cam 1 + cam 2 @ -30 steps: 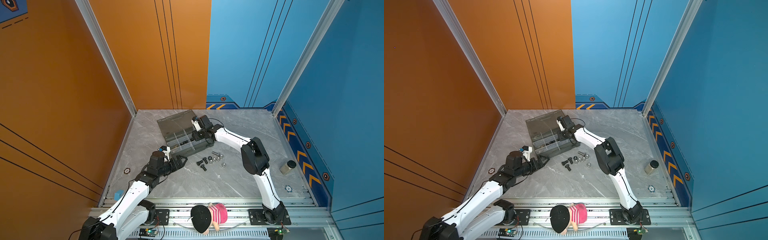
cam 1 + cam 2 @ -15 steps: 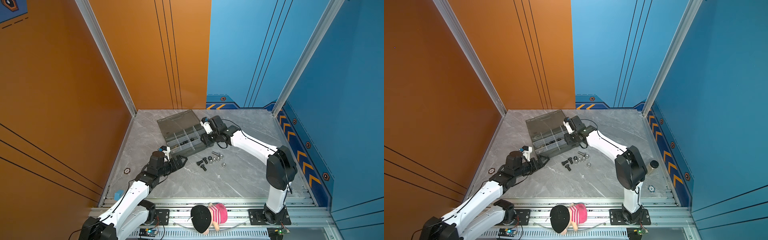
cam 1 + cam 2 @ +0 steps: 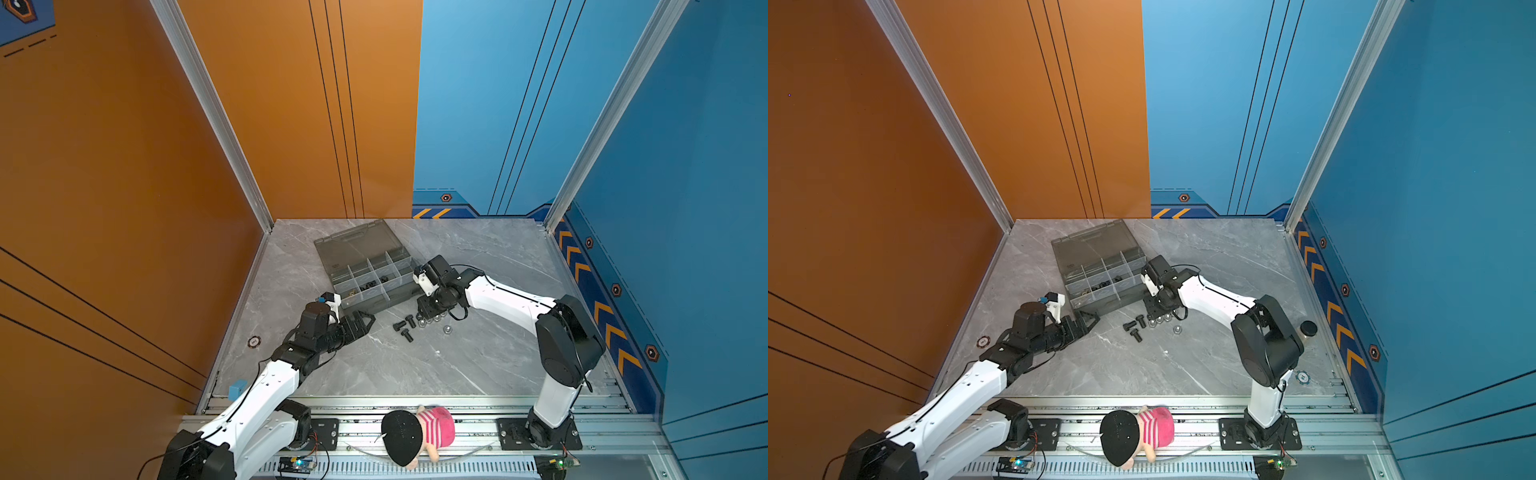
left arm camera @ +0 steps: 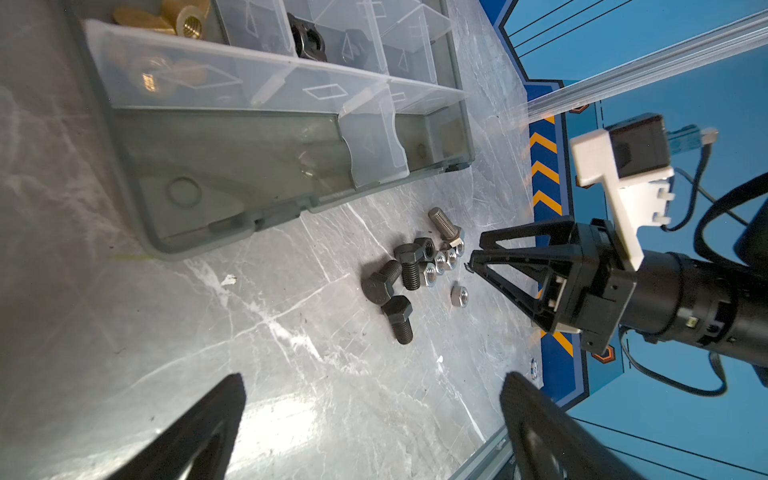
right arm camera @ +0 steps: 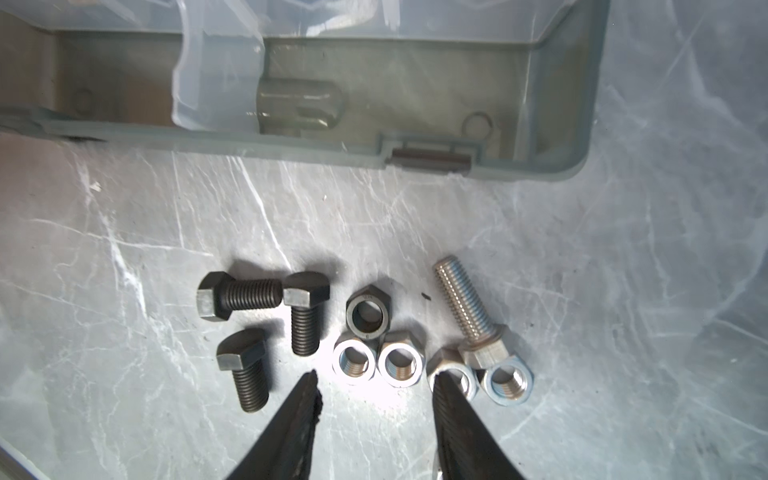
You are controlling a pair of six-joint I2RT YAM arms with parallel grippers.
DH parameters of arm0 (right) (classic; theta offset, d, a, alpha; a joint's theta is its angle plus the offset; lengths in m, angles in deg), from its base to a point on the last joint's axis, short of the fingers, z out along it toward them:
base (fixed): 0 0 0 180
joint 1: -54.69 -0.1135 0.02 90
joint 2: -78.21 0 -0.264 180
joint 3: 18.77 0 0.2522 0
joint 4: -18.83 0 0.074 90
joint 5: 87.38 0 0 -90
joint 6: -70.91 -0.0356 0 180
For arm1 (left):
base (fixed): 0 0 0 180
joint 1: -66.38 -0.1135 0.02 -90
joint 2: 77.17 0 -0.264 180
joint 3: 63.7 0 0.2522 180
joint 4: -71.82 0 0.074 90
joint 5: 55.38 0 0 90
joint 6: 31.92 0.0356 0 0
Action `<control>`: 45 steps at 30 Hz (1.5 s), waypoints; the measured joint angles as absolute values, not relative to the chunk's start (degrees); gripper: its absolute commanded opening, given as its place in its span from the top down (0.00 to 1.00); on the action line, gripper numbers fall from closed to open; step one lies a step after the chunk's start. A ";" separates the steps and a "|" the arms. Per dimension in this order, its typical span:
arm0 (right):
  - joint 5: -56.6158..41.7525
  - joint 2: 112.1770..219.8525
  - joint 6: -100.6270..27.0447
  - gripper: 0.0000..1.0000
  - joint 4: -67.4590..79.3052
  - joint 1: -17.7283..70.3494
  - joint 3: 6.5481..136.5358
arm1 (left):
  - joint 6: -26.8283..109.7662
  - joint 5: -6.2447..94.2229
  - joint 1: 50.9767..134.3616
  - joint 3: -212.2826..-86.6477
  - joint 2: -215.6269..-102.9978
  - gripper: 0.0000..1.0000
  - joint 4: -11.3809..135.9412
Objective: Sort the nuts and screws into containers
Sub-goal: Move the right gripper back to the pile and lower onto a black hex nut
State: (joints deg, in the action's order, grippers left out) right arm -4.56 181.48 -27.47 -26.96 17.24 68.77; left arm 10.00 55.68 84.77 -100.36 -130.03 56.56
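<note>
Nuts (image 5: 401,365) lie by the parted right jaws.

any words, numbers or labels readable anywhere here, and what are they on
No legible text anywhere.
Round sticker on the table: print too small to read.
Black nut: stamped marks on its face, blurred.
Blue wall: orange chevrons and hexagon emblems only, no words.

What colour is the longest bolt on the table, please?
The bolt is shiny silver, clearest in the right wrist view.
</note>
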 measured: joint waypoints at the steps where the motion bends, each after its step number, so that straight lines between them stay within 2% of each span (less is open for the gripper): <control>1: -4.56 181.48 -27.47 0.53 -26.96 17.24 68.72 | 10.00 55.68 84.77 -100.36 -130.21 0.02 56.56; 45: -4.65 189.98 -27.95 0.57 -22.72 15.97 69.71 | 10.02 55.68 84.82 -100.38 -131.19 0.02 56.56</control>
